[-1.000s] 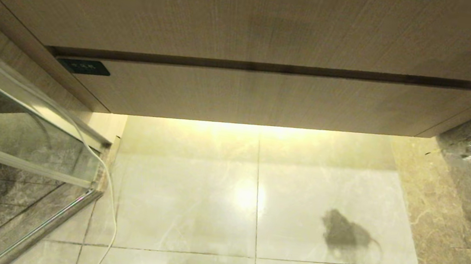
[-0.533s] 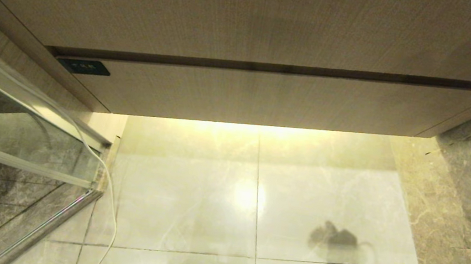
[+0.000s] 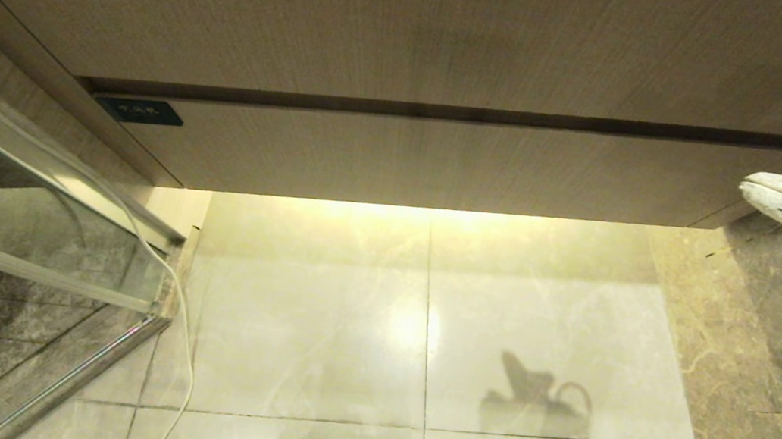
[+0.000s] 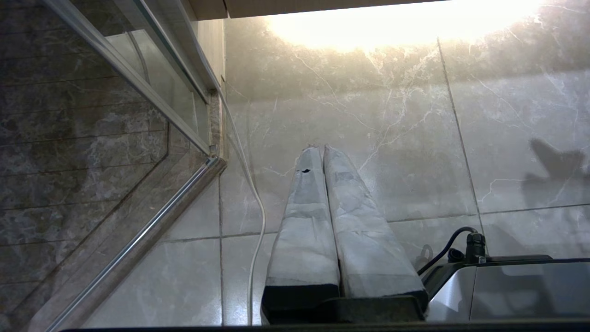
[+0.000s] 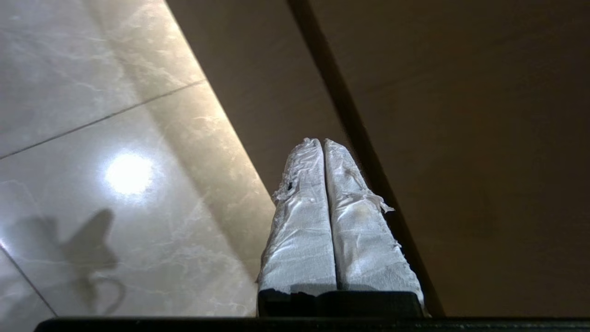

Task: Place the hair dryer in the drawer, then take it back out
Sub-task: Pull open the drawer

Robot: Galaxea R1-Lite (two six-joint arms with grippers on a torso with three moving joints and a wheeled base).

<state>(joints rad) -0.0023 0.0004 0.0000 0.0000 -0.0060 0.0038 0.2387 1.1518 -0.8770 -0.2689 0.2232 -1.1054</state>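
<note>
Opening step: the drawer (image 3: 445, 162) is closed; right gripper (image 3: 747, 189), jaws together and empty, nears its right end, needing the top seam.

Head view looks steeply down at the drawer (image 3: 444, 166) and floor (image 3: 316, 316); both wrist views share that floor.

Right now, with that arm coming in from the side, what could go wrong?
The drawer is shut and has no handle, so the right gripper, its fingers pressed together, may slip off the flat front. A white cord trails across the glossy floor and could snag the base. No hair dryer is in view.
</note>
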